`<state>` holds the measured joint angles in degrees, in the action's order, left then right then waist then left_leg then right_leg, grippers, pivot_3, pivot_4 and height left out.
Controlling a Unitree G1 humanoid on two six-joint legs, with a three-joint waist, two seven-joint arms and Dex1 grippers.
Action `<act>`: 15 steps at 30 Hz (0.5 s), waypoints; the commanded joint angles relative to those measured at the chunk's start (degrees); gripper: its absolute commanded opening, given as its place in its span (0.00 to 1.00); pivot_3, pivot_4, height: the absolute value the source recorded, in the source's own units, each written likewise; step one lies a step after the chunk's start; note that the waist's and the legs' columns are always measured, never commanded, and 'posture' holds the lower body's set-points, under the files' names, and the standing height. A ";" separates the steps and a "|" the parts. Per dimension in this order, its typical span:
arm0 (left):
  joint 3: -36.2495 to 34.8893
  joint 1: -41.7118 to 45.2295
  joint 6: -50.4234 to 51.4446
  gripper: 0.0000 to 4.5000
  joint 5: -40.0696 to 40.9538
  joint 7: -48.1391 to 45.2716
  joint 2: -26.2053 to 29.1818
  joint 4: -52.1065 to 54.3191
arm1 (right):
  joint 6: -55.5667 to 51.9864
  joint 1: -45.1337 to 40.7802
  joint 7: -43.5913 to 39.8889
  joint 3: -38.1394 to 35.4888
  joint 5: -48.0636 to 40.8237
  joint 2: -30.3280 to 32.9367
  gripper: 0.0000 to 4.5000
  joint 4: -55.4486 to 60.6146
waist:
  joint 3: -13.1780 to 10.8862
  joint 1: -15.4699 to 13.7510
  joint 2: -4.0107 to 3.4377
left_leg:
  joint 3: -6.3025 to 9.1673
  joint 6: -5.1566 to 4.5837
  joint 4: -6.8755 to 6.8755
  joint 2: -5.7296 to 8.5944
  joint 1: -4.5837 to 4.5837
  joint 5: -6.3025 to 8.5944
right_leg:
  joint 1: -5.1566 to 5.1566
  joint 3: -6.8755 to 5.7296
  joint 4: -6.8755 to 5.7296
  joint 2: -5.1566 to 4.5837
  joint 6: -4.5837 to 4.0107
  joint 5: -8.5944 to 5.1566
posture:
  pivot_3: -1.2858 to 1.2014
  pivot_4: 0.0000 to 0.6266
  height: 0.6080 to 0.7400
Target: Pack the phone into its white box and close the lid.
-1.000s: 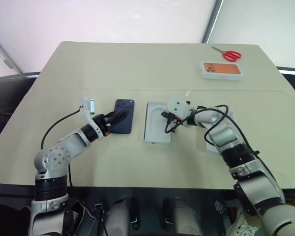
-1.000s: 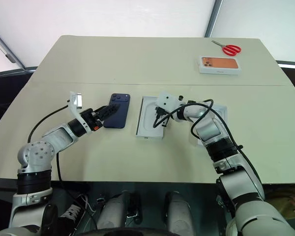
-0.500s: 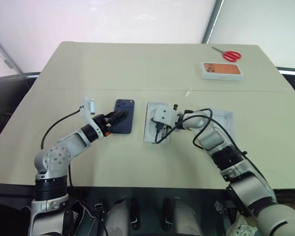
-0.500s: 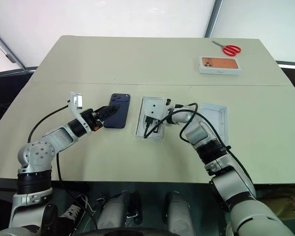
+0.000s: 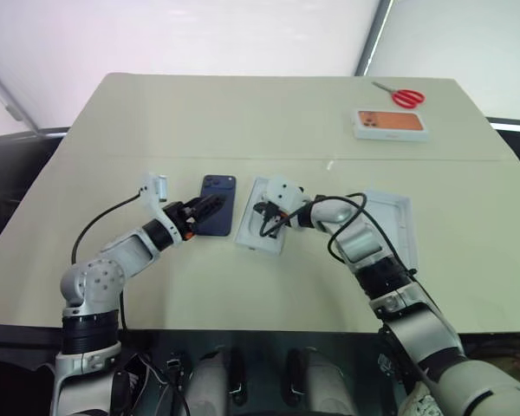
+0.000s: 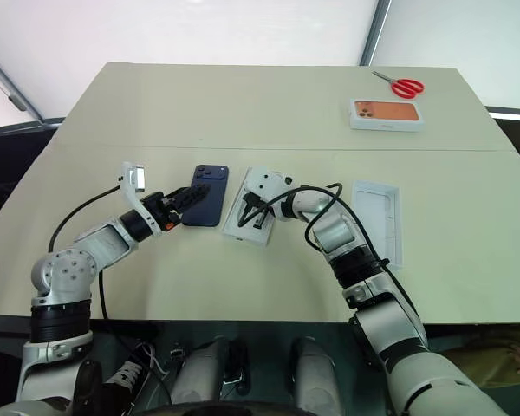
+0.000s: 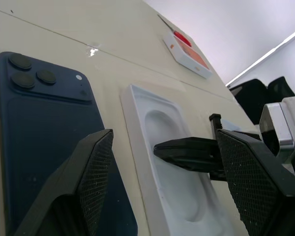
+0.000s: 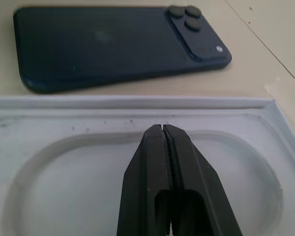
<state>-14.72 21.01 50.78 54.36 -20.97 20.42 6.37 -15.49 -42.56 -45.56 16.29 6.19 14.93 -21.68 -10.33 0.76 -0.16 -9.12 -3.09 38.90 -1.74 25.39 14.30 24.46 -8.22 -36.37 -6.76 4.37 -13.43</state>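
The phone (image 5: 217, 205), lying mid-frame on the worktop (image 5: 243, 121), is looking slim, rigid and slick, best pinched across its long edges by the left gripper (image 5: 210, 208), fingers apart, while the right gripper (image 8: 163, 147), fingers together, is resting in the thin white insert (image 5: 262, 227).

The slim navy-blue phone (image 8: 113, 46) has a smooth, faintly glossy glass-like back. The thin white insert with a rounded recess (image 8: 49, 162) looks like matt moulded pulp, slightly speckled. The beige counter (image 5: 269, 121) is matt.

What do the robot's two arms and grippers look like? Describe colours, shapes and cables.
Both arms are built of rounded silver-grey segments with black joint bands and loose black cables. The left gripper has textured black fingers and an orange ring at the wrist; the right gripper has black fingers behind a white block.
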 commanded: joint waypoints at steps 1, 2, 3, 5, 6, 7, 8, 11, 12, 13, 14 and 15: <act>-0.39 0.24 -0.63 0.79 0.10 -0.18 -0.27 2.16 | 2.49 -1.56 -0.27 -0.44 1.20 3.37 0.01 0.72 | 0.00 -0.13 0.00 | 0.00 0.02 0.00 0.02 0.01 0.01 | 0.00 0.00 0.01 -0.02 0.00 0.00 | 0.52 0.24 0.98; -0.27 0.24 -0.67 0.79 -0.04 -0.24 -0.30 2.13 | 2.58 -1.60 -0.47 -0.51 1.05 3.83 0.01 0.52 | 0.00 -0.11 0.00 | 0.00 0.03 0.00 0.04 0.01 0.02 | 0.00 0.00 0.01 -0.03 0.00 0.00 | 0.52 0.24 0.98; -0.19 0.21 -0.75 0.79 -0.18 -0.32 -0.34 2.06 | 2.56 -1.60 -0.84 -0.62 0.70 4.26 0.01 0.67 | 0.00 -0.01 0.00 | 0.00 0.03 0.00 0.04 0.02 0.03 | 0.00 0.00 0.01 -0.03 0.00 0.00 | 0.52 0.24 0.98; -0.11 0.22 -0.80 0.79 -0.40 -0.46 -0.29 1.98 | 2.11 -1.91 -1.11 -1.16 0.03 5.01 0.01 1.42 | 0.00 0.24 0.00 | 0.00 0.03 -0.01 0.01 0.01 0.03 | 0.02 0.01 0.01 -0.01 0.00 0.00 | 0.52 0.24 0.98; -0.25 0.28 -0.72 0.79 -0.26 -0.39 -0.38 1.88 | 1.40 -2.23 -1.13 -1.64 -0.50 5.08 0.01 1.82 | 0.00 0.34 0.00 | 0.00 0.01 -0.02 -0.01 0.01 0.01 | 0.02 0.00 0.00 0.00 0.00 0.00 | 0.52 0.24 0.98; -0.21 0.31 -0.79 0.79 -0.39 -0.48 -0.32 1.84 | 1.47 -2.55 -1.37 -1.39 -0.05 5.71 0.01 2.15 | 0.00 0.46 0.00 | 0.00 -0.03 -0.03 -0.03 0.00 -0.02 | 0.03 0.01 0.00 0.01 0.00 0.00 | 0.52 0.24 0.98; -0.27 0.35 -0.75 0.79 -0.33 -0.51 -0.34 1.76 | 1.85 -2.81 -1.42 -0.89 0.78 6.42 0.01 2.15 | -0.01 0.46 0.00 | -0.01 -0.05 -0.04 -0.04 0.00 -0.05 | 0.04 0.01 -0.01 0.01 0.00 0.00 | 0.52 0.24 0.98; -0.35 0.43 -0.31 0.79 0.00 -0.36 -0.31 1.60 | 3.13 -3.09 -1.36 0.32 2.40 7.78 0.01 1.67 | -0.01 0.35 -0.01 | -0.02 -0.08 -0.05 -0.03 0.00 -0.07 | 0.05 0.00 -0.01 0.02 0.00 0.00 | 0.52 0.24 0.98; -0.35 0.48 -0.25 0.79 0.02 -0.37 -0.27 1.57 | 3.32 -3.11 -1.44 0.44 2.53 7.94 0.01 1.43 | -0.01 0.25 0.00 | -0.02 -0.09 -0.04 -0.02 0.00 -0.07 | 0.04 0.00 -0.01 0.01 0.00 0.00 | 0.52 0.24 0.98; -0.34 0.52 -0.52 0.79 -0.11 -0.45 -0.33 1.53 | 3.86 -3.16 -1.49 0.83 3.15 8.33 0.01 0.91 | -0.01 0.22 0.00 | -0.01 -0.08 -0.04 -0.02 0.00 -0.07 | 0.04 0.00 0.00 0.01 0.00 0.00 | 0.52 0.24 0.98; -0.34 0.55 -0.75 0.79 -0.22 -0.51 -0.38 1.51 | 4.27 -3.19 -1.54 1.08 3.63 8.59 0.01 0.52 | -0.01 0.21 0.00 | -0.02 -0.08 -0.04 -0.02 0.00 -0.07 | 0.04 0.00 0.00 0.00 0.00 0.00 | 0.52 0.24 0.98; -0.19 0.55 -0.96 0.79 -0.50 -0.64 -0.31 1.55 | 5.04 -3.22 -1.25 1.41 4.24 8.73 0.01 -0.13 | -0.01 0.22 0.00 | -0.02 -0.08 -0.04 -0.01 0.00 -0.06 | 0.04 0.00 0.00 0.00 0.00 0.00 | 0.52 0.24 0.98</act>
<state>-14.40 20.98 50.74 54.13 -21.04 19.94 6.36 -12.02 -44.44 -47.01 17.57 9.77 23.11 -21.88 -10.34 0.98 -0.16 -9.13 -3.17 38.86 -1.76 25.39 14.24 24.50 -8.22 -36.37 -6.76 4.37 -13.43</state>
